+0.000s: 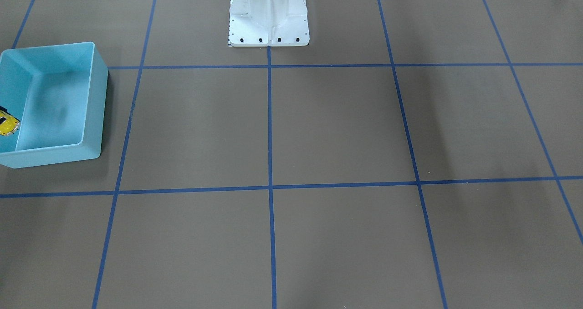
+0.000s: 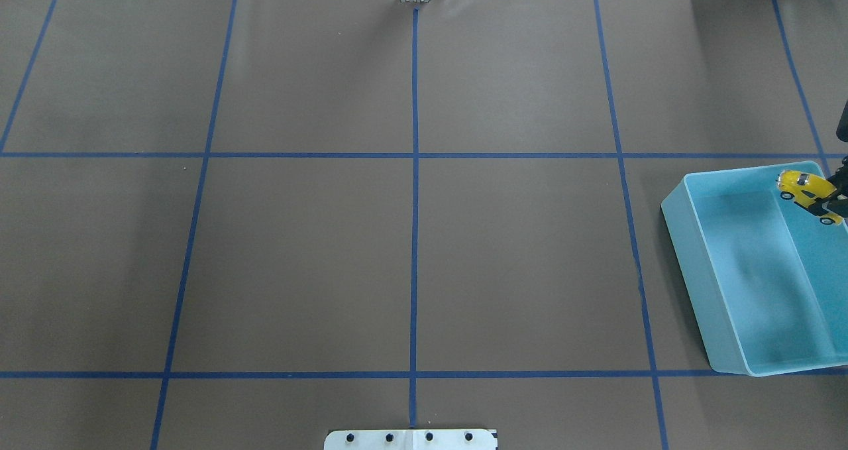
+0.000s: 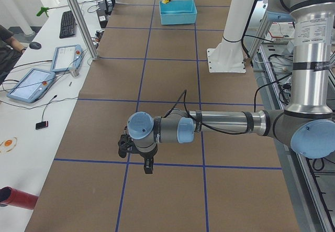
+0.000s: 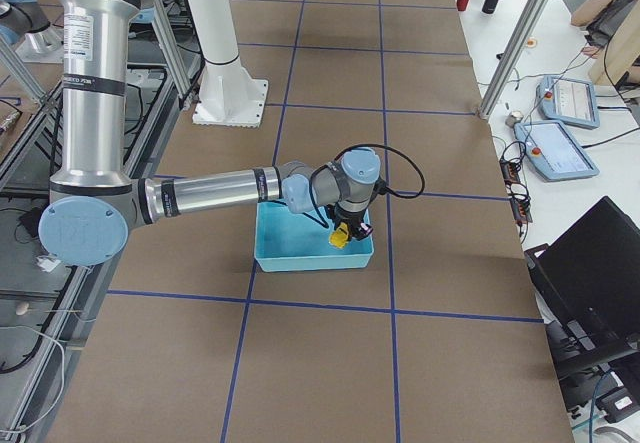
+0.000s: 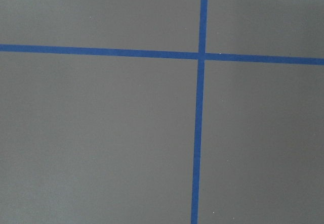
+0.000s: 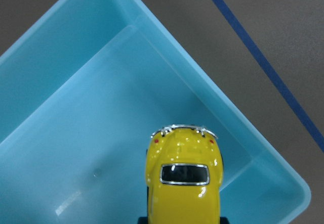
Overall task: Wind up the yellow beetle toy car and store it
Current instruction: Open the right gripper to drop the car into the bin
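The yellow beetle toy car [image 6: 185,183] hangs nose-up over a corner of the light blue bin [image 6: 76,133], seen from above in the right wrist view. My right gripper [image 2: 829,200] is shut on the car [image 2: 809,189] and holds it above the bin's [image 2: 722,291] far end at the table's right edge. The car [image 4: 341,235] also shows in the exterior right view. In the front-facing view it [image 1: 8,123] is cut off at the left edge. My left gripper [image 3: 148,165] hovers over bare table, near the left end. I cannot tell if it is open or shut.
The brown table is marked with blue tape lines [image 2: 415,191]. The white robot base [image 1: 268,17] stands at the middle of the robot's side. Tablets [image 3: 31,83] and a keyboard [image 3: 68,23] lie on the side bench.
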You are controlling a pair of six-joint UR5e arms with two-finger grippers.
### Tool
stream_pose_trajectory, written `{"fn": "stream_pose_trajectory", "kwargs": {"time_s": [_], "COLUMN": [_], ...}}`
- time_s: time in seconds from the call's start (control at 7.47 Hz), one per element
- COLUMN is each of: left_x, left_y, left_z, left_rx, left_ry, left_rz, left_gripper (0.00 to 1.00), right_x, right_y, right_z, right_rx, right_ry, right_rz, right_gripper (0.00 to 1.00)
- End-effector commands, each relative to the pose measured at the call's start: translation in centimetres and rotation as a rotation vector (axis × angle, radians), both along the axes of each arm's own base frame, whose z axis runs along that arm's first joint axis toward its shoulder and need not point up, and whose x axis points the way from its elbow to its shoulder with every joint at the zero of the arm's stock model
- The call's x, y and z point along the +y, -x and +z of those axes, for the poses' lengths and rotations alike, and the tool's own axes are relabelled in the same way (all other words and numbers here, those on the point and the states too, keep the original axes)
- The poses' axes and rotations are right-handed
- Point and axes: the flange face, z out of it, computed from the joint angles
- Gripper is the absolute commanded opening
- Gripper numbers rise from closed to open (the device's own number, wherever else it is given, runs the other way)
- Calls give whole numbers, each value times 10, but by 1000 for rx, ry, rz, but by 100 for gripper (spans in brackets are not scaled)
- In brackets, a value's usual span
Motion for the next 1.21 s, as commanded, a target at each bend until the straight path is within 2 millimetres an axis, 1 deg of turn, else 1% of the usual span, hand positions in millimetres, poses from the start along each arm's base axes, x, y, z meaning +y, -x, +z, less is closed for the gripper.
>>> {"fn": "stream_pose_trajectory", "kwargs": {"time_s": [0.0,0.13,0.27,0.8,0.94,1.07], "left_x": [0,0,1,1,0,1], "left_y": [0,0,0,0,0,0], "left_z": [0,0,1,1,0,1], "left_rx": [0,0,0,-2,-2,-2], "left_ry": [0,0,2,2,0,2], "left_rz": [0,0,0,0,0,0], "left_gripper": [100,100,100,100,100,100], "right_x": [-7,-7,-8,-10,-17,-21], "right_y": [5,7,8,8,-17,-78], "right_z": [-2,-4,-5,-4,7,40], "right_rx": [-6,-15,-21,-20,-8,7], "right_ry": [22,55,58,56,78,142], "right_rz": [17,40,40,36,91,215], "right_gripper": [39,70,99,99,99,99]}}
